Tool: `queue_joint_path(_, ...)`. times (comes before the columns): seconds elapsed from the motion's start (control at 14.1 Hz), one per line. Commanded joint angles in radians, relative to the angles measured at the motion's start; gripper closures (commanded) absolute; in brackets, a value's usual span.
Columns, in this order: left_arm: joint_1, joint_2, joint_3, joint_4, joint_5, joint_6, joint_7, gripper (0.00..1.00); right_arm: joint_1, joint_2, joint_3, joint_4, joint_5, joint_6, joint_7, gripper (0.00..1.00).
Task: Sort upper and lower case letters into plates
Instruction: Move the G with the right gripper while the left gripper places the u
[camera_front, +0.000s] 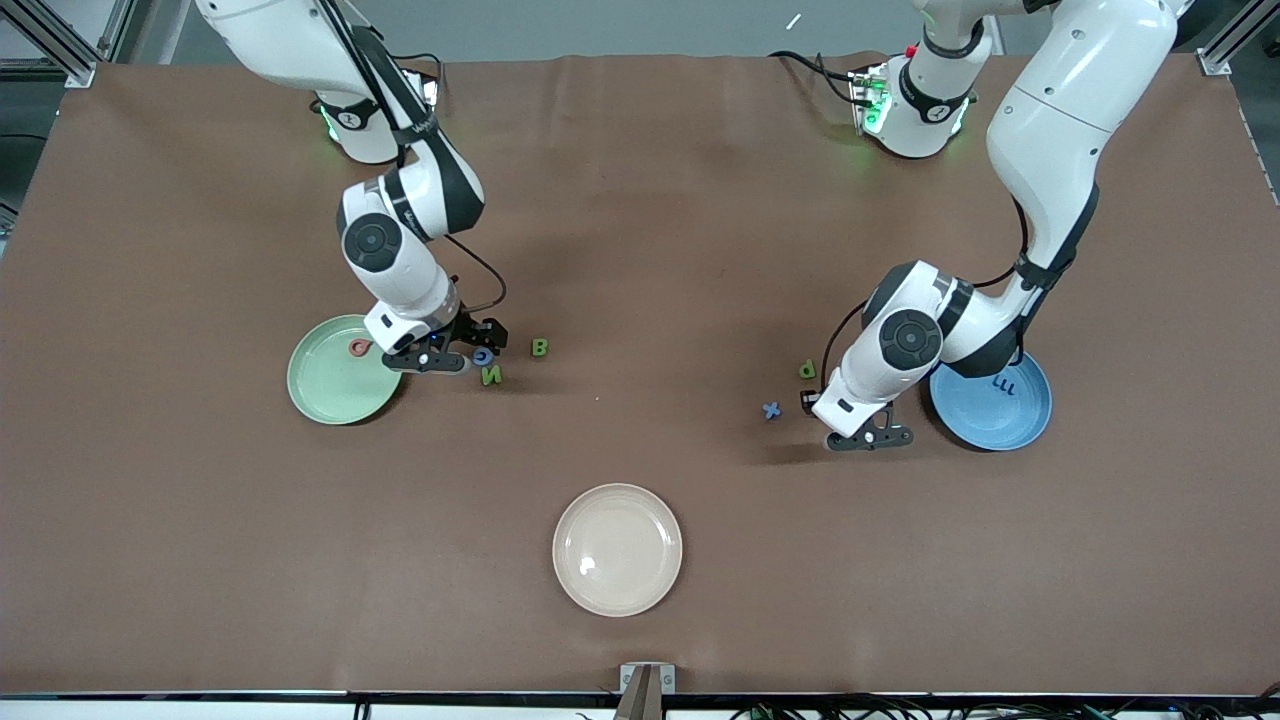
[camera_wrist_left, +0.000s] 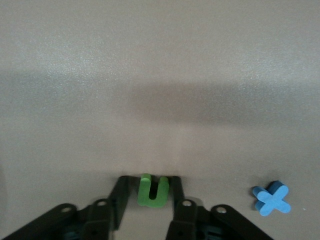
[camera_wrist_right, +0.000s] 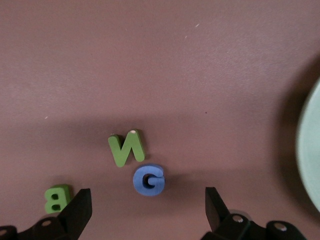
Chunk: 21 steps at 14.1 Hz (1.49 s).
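Observation:
My left gripper (camera_front: 872, 437) is low at the table beside the blue plate (camera_front: 1030, 425), which holds a blue m (camera_front: 1003, 386). In the left wrist view its fingers (camera_wrist_left: 176, 187) are closing on both sides of a small green n (camera_wrist_left: 153, 191) resting on the table, but the left gripper (camera_wrist_left: 151, 181) is not yet shut on it. A blue x (camera_wrist_left: 271, 198) and a green p (camera_front: 807, 369) lie nearby. My right gripper (camera_front: 462, 352) hangs open over a blue G (camera_wrist_right: 148, 180), beside a green N (camera_wrist_right: 127, 148) and a green B (camera_wrist_right: 55, 198). A pink Q (camera_front: 360, 347) lies in the pale green plate (camera_front: 325, 395).
A cream-white plate (camera_front: 617, 590) sits nearer the front camera, midway between the two arms. The brown mat covers the whole table. The pale green plate's rim (camera_wrist_right: 307, 150) shows at the edge of the right wrist view.

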Motion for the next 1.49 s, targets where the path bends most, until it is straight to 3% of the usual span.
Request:
queue_joint_path(0.0, -0.009, 0.0, 0.004, 0.001, 0.023, -0.01, -0.035, 0.76, 0.017, 0.036, -0.011, -0.003, 0.01, 0.041, 0.012, 0.0)
queue_joint_path(0.14, -0.009, -0.005, 0.004, 0.001, 0.023, -0.01, -0.038, 0.86, 0.02, 0.053, -0.011, -0.003, 0.009, 0.06, 0.012, 0.05)
queue_joint_path(0.28, -0.003, -0.02, 0.002, 0.001, 0.024, -0.016, -0.038, 0.87, 0.028, 0.059, -0.011, -0.003, 0.009, 0.065, 0.012, 0.15)
queue_joint_path(0.57, 0.014, -0.141, -0.004, -0.01, 0.027, -0.212, -0.011, 0.87, 0.03, 0.064, -0.012, -0.002, 0.0, 0.068, 0.011, 0.27)
queue_joint_path(0.92, 0.135, -0.261, -0.018, -0.12, 0.027, -0.226, 0.179, 0.87, 0.03, 0.081, -0.011, 0.0, -0.002, 0.082, 0.011, 0.34)
queue_joint_path(1.06, 0.247, -0.288, -0.065, -0.166, 0.027, -0.219, 0.279, 0.87, 0.028, 0.079, -0.012, 0.0, -0.002, 0.079, 0.011, 0.42)
queue_joint_path(1.21, 0.382, -0.301, -0.138, -0.209, 0.029, -0.188, 0.368, 0.87, 0.023, 0.079, -0.012, 0.0, -0.002, 0.076, 0.009, 0.56)
queue_joint_path(1.35, 0.483, -0.301, -0.171, -0.257, 0.029, -0.119, 0.458, 0.87, 0.014, 0.078, -0.012, 0.002, -0.002, 0.067, 0.006, 0.93)
queue_joint_path(1.42, 0.509, -0.299, -0.171, -0.283, 0.029, -0.075, 0.507, 0.87, 0.013, 0.065, -0.018, 0.002, -0.002, 0.062, 0.003, 0.99)
